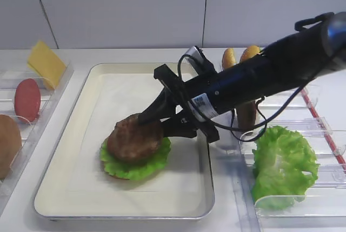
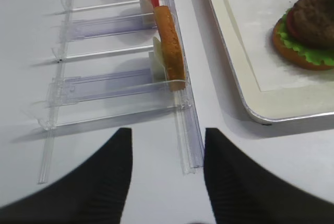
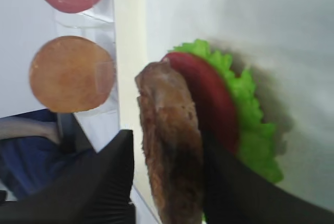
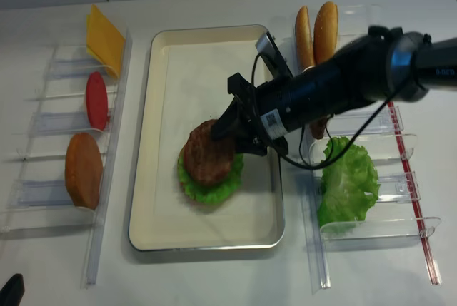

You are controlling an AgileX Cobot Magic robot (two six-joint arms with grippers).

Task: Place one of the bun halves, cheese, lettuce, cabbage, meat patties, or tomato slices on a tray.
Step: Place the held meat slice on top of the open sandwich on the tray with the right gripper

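On the cream tray point(image 1: 70, 107) lies a stack: a bun half point(image 2: 292, 57) at the bottom, then frilly lettuce point(image 1: 135, 170), a red tomato slice point(image 3: 209, 98), and a dark rough meat patty point(image 1: 132, 137) on top. My right gripper point(image 1: 154, 124) reaches in from the right with a finger on either side of the patty point(image 3: 169, 145). A gap of tray shows between the patty and the left finger, so the gripper is open. My left gripper point(image 2: 167, 135) hangs open and empty over bare table beside the tray's corner point(image 2: 261, 114).
The left clear rack point(image 1: 54, 97) holds a cheese slice point(image 1: 46, 64), a tomato slice point(image 1: 27, 99) and a bun half point(image 1: 8, 145). The right rack point(image 1: 324, 129) holds two bun halves point(image 1: 238, 56) and a big lettuce leaf point(image 1: 281, 164) under the right arm.
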